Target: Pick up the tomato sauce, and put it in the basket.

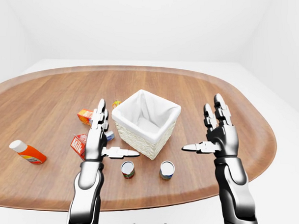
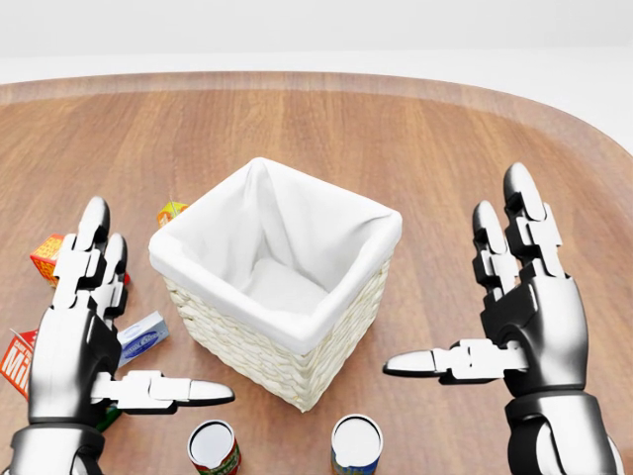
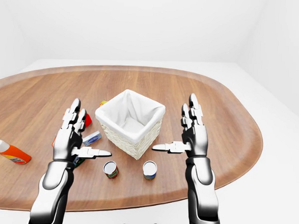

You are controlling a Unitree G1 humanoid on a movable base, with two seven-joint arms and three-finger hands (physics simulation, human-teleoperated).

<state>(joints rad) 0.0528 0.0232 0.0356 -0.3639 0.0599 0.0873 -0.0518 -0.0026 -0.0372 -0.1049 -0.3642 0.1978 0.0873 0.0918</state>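
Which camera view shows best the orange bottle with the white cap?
The left-eye view: the orange bottle with the white cap lies whole there. The right-eye view cuts its cap at the left edge; the head view misses it.

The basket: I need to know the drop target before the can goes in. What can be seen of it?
The basket is square, of pale woven wicker, with a white cloth liner folded over its rim. It stands upright on the wooden table, a corner turned toward the view's bottom, and looks empty. Neither open hand touches it.
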